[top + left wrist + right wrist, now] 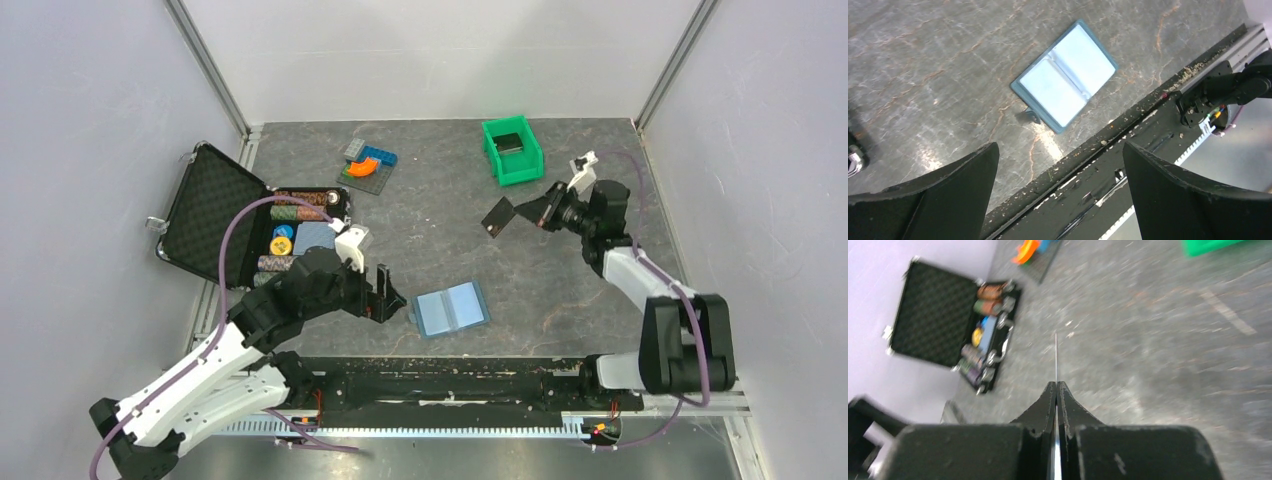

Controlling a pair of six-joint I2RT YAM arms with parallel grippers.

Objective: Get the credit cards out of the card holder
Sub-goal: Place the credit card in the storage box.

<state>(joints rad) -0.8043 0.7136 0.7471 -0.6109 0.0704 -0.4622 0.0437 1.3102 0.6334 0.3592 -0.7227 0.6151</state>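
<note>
The teal-blue card holder (pixel 451 309) lies open and flat near the table's front edge; it also shows in the left wrist view (pixel 1064 82), with pale inner faces and no card showing in it. My left gripper (pixel 389 297) is open and empty, just left of the holder; in the left wrist view (pixel 1060 172) its fingers stand wide apart. My right gripper (pixel 541 211) is shut on a dark credit card (pixel 500 216), held above the table right of centre. The right wrist view shows that card edge-on (pixel 1056 357) between the shut gripper's fingertips (pixel 1056 385). Another dark card (pixel 508 143) lies in the green bin (pixel 532 160).
An open black foam-lined case (pixel 215 215) with rows of poker chips (pixel 300 205) stands at the left; it also shows in the right wrist view (pixel 943 325). Toy bricks on a grey plate (pixel 367 164) sit at the back. A black rail (pixel 440 385) runs along the near edge.
</note>
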